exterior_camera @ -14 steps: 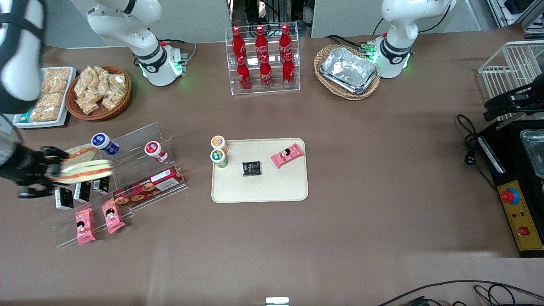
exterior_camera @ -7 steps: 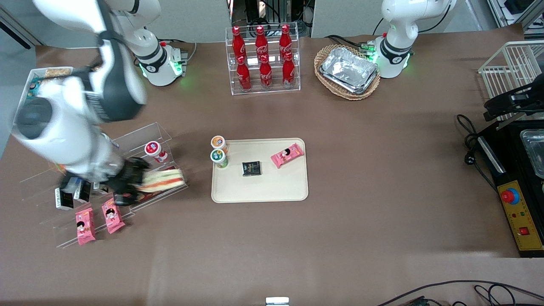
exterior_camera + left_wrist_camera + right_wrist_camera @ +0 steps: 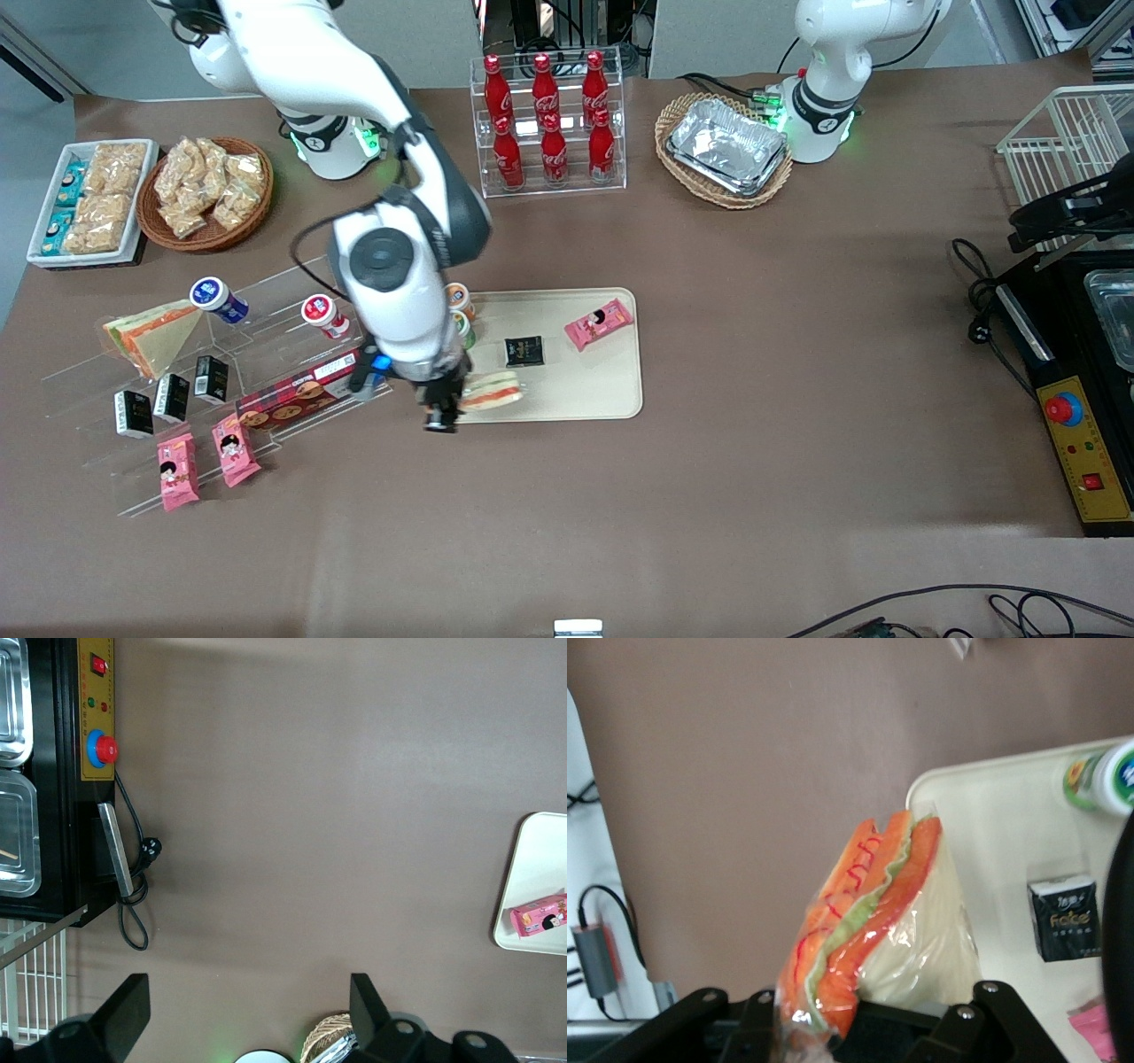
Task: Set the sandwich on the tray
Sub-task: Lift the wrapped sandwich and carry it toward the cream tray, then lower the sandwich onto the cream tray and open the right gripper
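You're looking at a long table (image 3: 797,372) draped in brown cloth that fills nearly the whole front view. Above its upper edge you can see pale grey panels (image 3: 709,35) and a dark gap with cables. Even light falls across it, with soft shadows.

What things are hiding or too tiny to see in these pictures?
- Front view: the gripper holds the sandwich above the tray; the arm covers the sandwich's gripped end.
- Front view: whether the sandwich touches the tray cannot be told.
- Front view: the arm partly hides the green-lidded cup.
- Right wrist view: the picture's edge cuts off the sandwich's gripped end.
- Front view: the black packet's print is too small to read.
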